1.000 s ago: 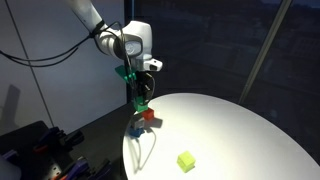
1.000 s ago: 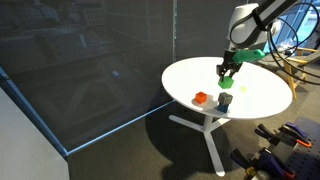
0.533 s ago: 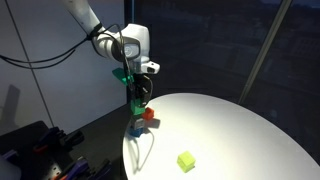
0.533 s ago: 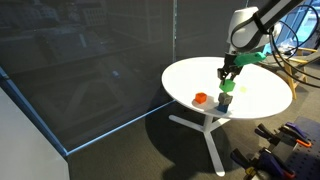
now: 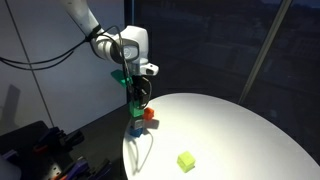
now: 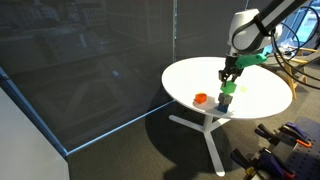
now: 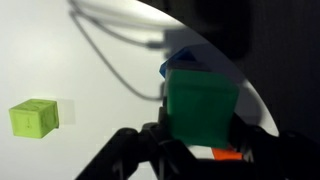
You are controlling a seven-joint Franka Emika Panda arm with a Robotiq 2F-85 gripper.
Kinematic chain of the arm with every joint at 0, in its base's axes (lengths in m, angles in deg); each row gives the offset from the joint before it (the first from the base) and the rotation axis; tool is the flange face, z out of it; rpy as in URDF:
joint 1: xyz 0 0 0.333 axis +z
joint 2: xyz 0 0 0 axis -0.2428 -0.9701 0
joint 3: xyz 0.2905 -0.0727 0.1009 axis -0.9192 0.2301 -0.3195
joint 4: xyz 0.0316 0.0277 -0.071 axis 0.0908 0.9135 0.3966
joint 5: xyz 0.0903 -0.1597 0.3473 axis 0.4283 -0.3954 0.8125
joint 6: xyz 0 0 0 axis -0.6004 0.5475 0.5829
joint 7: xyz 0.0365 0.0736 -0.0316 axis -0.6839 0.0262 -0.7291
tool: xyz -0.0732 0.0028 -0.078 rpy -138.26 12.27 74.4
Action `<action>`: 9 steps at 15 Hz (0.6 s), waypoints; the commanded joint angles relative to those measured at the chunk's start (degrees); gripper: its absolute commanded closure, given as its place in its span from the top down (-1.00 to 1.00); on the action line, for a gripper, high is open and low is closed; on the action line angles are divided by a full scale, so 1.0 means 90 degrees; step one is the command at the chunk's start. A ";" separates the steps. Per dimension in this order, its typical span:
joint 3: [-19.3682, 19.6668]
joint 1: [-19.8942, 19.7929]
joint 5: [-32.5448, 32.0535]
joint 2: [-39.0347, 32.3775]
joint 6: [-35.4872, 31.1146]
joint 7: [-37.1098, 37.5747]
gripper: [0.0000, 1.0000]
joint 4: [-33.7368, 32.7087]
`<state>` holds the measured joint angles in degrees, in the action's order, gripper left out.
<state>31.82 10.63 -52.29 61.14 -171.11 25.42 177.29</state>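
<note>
– Above the edge of the bench (image 5: 230, 130), what did the jaws carry?

– They were closed on a green block (image 7: 203, 105), gripped by two opposite sides and held upright. It hung directly over a grey block that sat on a blue one (image 5: 135, 128). No view settled whether the green and grey blocks were touching.

– What stood about them?

– A red block (image 5: 149, 113) lay just beside the blue one on the bench. A yellow-green block (image 5: 186, 160) lay well apart from both, also on the bench.

– Any change from the second before?

– Slight only. In an exterior view the arm (image 5: 95, 28) had drifted a little to one side, and the green block had gone with it. The grip was unchanged: same block, same hold. The red, blue and yellow-green blocks had kept their places on the bench.
</note>
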 commanded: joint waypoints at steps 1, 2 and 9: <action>0.0040 -0.0011 -0.0149 0.0055 -0.0117 -0.0025 -0.37 0.0077; 0.0043 -0.0012 -0.0148 0.0047 -0.0116 -0.0022 -0.37 0.0070; 0.0058 -0.0012 -0.0137 -0.0024 -0.0138 -0.0024 -0.37 0.0064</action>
<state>32.02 10.62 -52.30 60.67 -171.39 25.42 177.34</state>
